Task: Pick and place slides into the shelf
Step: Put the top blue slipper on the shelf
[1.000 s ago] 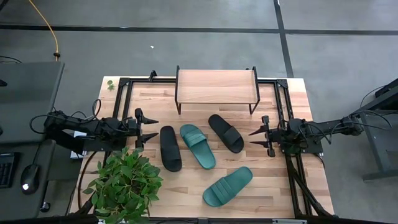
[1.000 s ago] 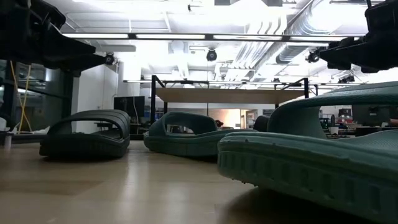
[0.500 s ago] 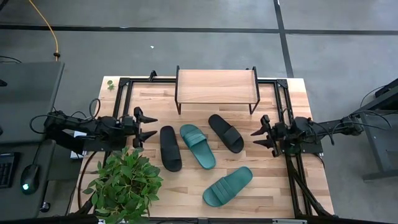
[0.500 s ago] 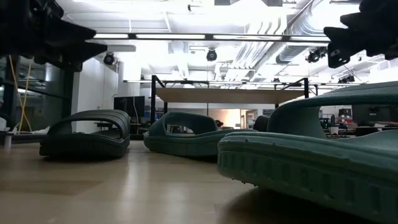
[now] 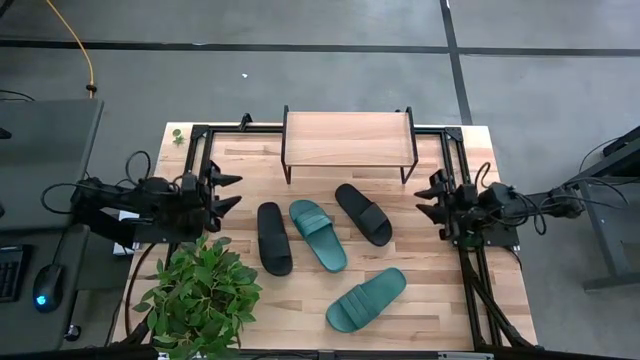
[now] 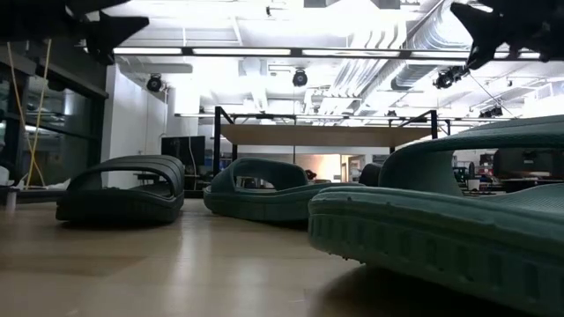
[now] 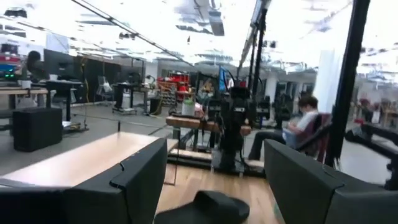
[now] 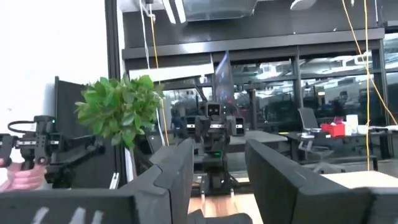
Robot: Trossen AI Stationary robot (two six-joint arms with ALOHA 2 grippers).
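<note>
Four rubber slide sandals lie flat, straps up, on the butcher-block table in front of a low wooden shelf with a light plank top and thin black metal legs, standing at the table's far edge with nothing on it. A black slide lies furthest left. Just beside it a teal-green slide angles diagonally. A second black slide lies diagonally, nearest the shelf. A second teal-green slide sits apart near the front edge.
</note>
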